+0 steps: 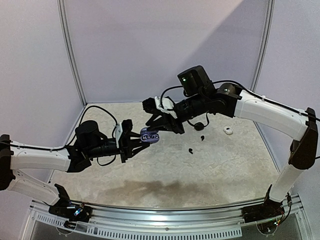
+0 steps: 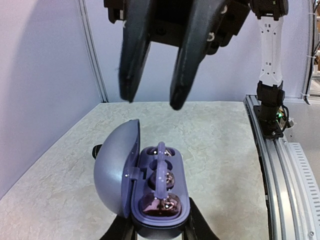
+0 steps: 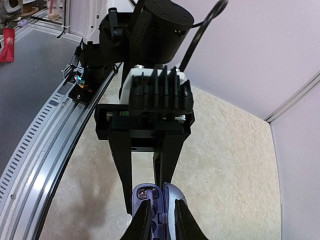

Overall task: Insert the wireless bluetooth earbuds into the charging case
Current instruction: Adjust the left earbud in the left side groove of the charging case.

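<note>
Evidently the left end effector [image 2: 160, 229] clenches the open charging case [image 2: 162, 192] off the bench [image 1: 225, 170], presenting its wells to the right end effector [image 2: 150, 100], which hangs above, narrowly parted and empty. Loose earbuds [image 1: 228, 131] lie well apart on the bench.

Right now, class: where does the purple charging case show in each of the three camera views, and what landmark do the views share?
Top external: the charging case sits just left of the picture's centre.
Left wrist: bottom centre, with its lid open to the left.
Right wrist: bottom edge, centre.
Shared landmark: the metal rail, at the bottom in top external, on the right in left wrist, and on the left in right wrist.
</note>
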